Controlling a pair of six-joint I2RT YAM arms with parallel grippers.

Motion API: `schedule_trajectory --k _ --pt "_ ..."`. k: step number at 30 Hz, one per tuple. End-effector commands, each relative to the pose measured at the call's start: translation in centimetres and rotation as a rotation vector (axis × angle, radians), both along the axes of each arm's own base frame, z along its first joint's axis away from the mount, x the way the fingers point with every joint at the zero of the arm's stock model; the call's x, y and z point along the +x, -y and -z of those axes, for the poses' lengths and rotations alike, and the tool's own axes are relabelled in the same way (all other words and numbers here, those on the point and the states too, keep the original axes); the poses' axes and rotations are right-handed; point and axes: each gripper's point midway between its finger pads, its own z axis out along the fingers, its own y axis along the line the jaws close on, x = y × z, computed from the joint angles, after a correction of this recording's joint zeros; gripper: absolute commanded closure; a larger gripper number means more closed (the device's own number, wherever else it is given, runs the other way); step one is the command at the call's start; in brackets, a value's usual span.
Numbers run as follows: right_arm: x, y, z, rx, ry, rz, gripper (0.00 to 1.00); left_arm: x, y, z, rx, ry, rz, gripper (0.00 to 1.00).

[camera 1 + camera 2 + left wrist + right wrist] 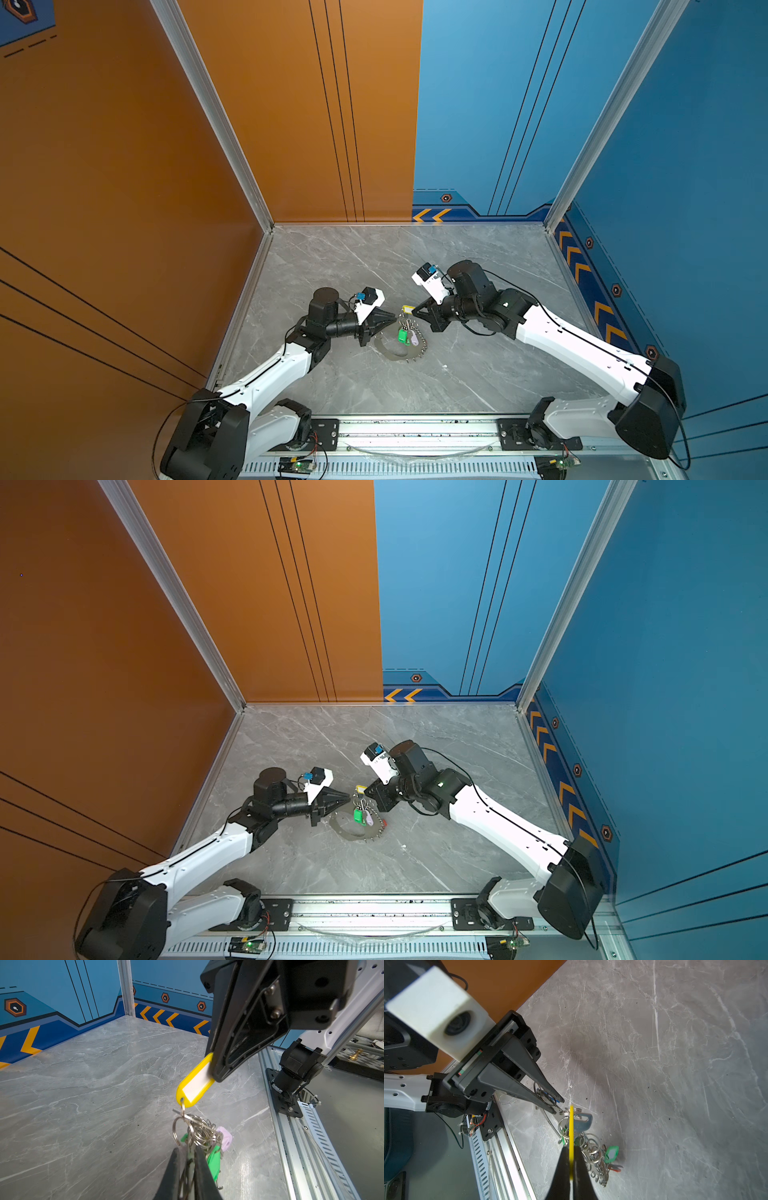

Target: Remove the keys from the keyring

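Left wrist: right gripper (216,1077) pinches yellow tag (195,1084), left gripper (188,1167) clamps keyring (392,354); tangled split rings (202,1130) between both jaws could snag.

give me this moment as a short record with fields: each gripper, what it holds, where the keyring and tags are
left gripper: shut, pinching the keyring at its cluster of split rings
right gripper: shut on the yellow tag
yellow tag link: joined to the bunch by a small ring
keyring position: grey hoop below the grippers, at least partly on the table
other tags: green tag and pink tag in the bunch
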Motion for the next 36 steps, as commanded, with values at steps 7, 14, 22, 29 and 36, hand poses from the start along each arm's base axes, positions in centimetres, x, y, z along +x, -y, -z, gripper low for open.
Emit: schedule_trajectory --k 7,14,22,29,36 --pt "-1.5 -0.6 -0.8 0.000 0.012 -0.044 1.00 -0.1 -0.2 -0.8 -0.018 0.019 -0.008 1.00" --pt "-2.0 -0.7 0.6 -0.062 0.002 -0.059 1.00 -0.1 -0.3 -0.7 -0.017 0.022 -0.015 1.00" --pt "-1.9 -0.7 0.5 -0.062 0.004 -0.057 1.00 -0.1 -0.6 -0.7 -0.017 0.025 -0.028 1.00" --pt "-0.5 0.7 -0.4 0.003 -0.014 0.009 1.00 -0.3 -0.9 -0.6 -0.018 0.030 -0.042 1.00" --pt "-0.3 0.7 -0.3 0.006 -0.021 0.012 1.00 -0.2 -1.0 -0.8 -0.020 0.033 -0.047 1.00"
